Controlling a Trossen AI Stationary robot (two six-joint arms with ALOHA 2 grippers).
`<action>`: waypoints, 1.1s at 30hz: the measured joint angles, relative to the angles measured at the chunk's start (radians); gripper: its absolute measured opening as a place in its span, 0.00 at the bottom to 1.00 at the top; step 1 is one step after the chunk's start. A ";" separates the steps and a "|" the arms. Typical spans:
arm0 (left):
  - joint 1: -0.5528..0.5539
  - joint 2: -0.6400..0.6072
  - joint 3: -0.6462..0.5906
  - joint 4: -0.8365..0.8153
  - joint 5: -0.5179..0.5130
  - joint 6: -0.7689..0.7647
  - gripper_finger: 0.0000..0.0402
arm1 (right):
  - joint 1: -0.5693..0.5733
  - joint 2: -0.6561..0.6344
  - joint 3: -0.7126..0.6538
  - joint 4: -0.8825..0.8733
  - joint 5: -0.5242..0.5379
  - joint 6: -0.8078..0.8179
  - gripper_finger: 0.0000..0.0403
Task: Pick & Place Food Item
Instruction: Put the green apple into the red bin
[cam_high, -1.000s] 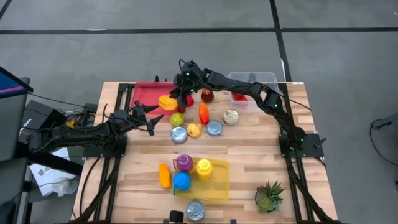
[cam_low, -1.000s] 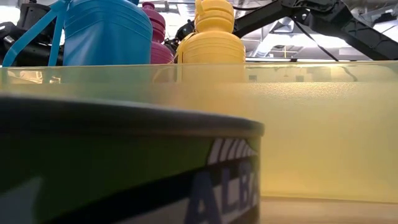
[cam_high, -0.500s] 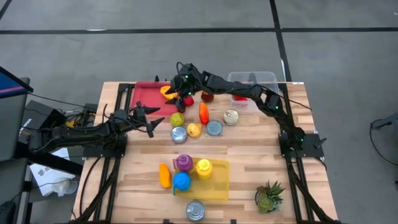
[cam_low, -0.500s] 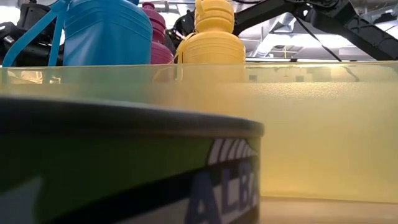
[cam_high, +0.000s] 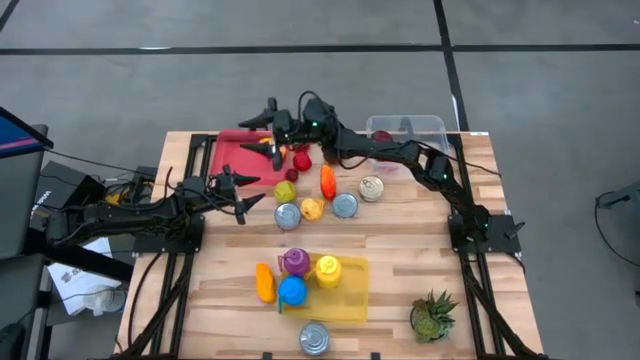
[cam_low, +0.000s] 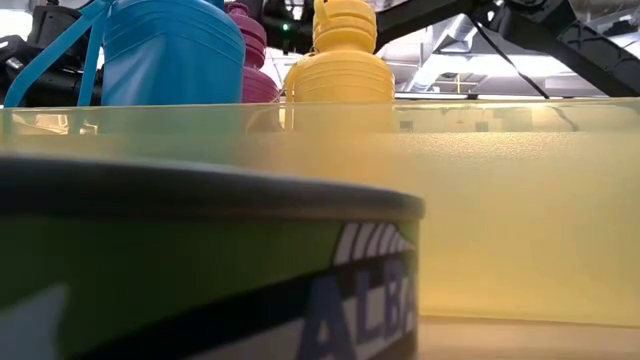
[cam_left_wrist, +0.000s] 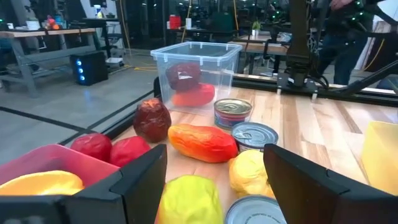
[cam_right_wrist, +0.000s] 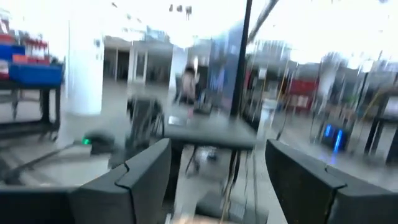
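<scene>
An orange-yellow food piece (cam_high: 267, 143) lies in the red tray (cam_high: 232, 157) at the table's far left; in the left wrist view it is the orange-yellow food piece (cam_left_wrist: 37, 182) inside the red tray (cam_left_wrist: 93, 168). My right gripper (cam_high: 264, 128) hovers above the tray's far side, open and empty, and the right wrist view shows the right gripper (cam_right_wrist: 214, 180) facing the room. My left gripper (cam_high: 240, 190) waits open at the table's left, near the yellow-green fruit (cam_high: 285, 191); that fruit (cam_left_wrist: 189, 199) lies ahead of the left gripper (cam_left_wrist: 214, 186).
Right of the tray lie red fruits (cam_high: 299, 160), an orange-red pepper (cam_high: 327, 180), a yellow lemon (cam_high: 312, 209) and three cans (cam_high: 345, 206). A clear bin (cam_high: 405, 132) sits at the far edge. Bottles (cam_high: 293, 290) and a yellow tray (cam_high: 345, 300) stand near; a plant (cam_high: 432, 316) is at the near right.
My right gripper carried the orange-yellow food piece toward the far edge, over the red tray, and let it go. It then opened, rose and tipped up toward the far left. The piece now lies in the tray.
</scene>
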 joint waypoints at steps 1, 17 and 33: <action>0.000 0.000 0.000 0.000 0.000 0.000 0.65 | 0.005 0.000 0.000 0.031 0.003 -0.002 0.62; 0.000 0.000 0.000 -0.036 0.016 0.001 0.65 | 0.153 -0.018 -0.305 0.535 0.227 -0.067 0.62; 0.000 0.005 0.070 -0.202 0.065 -0.026 0.65 | 0.207 -0.605 -1.154 0.440 0.404 -0.122 0.62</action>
